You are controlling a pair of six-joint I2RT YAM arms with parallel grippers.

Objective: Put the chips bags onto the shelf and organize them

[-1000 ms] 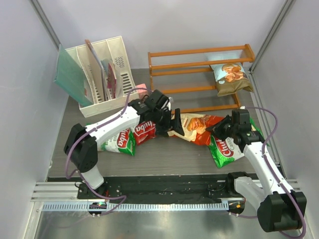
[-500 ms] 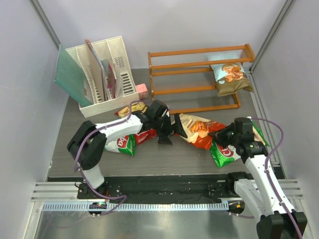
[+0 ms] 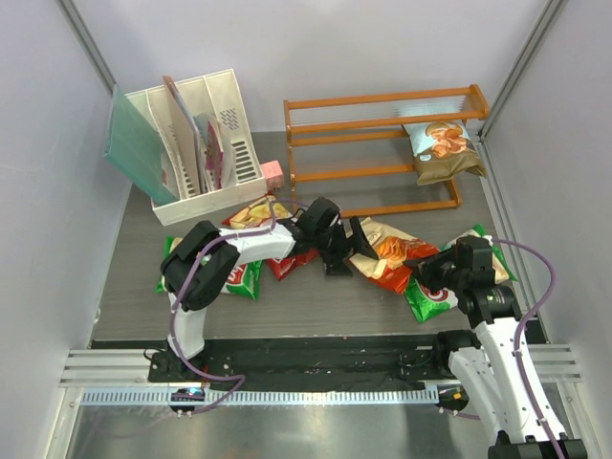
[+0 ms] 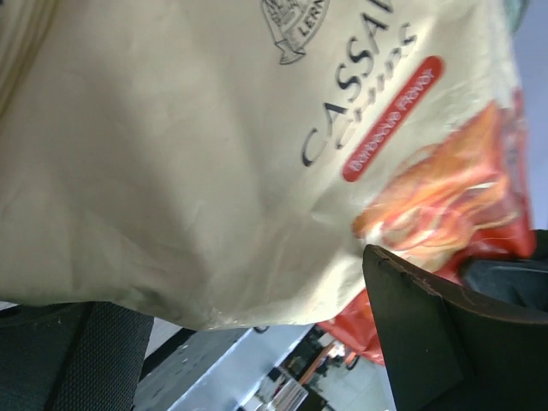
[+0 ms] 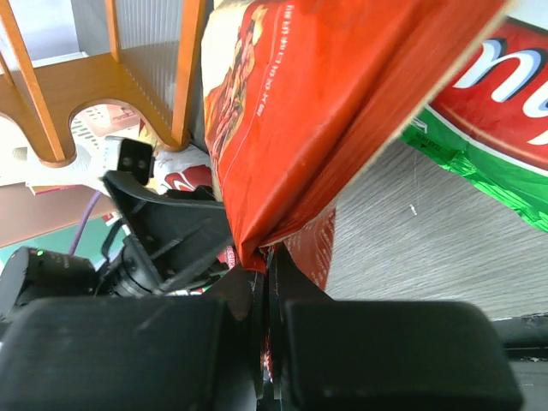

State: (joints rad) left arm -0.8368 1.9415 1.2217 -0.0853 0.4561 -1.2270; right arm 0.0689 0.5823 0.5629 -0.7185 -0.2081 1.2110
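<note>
Only your right wrist view is showing the right claw [image 5: 261,257] clamping the cassava bag [image 5: 325,128]; your left claw [image 3: 345,251] is standing apart.

The cream and red bag [image 4: 214,171] just ahead of the left pincer [image 3: 348,249] is thin glossy film, softly creased. Its red corner at the right pincer [image 5: 264,317] shines the same way. The pincer fingers [image 4: 428,334] look like matt black plastic, scuffed along one edge. Beyond the right pincer the shelf [image 5: 103,86] is smooth orange-brown wood, and the table [image 5: 428,248] beside it is matt grey, finely grained.
</note>
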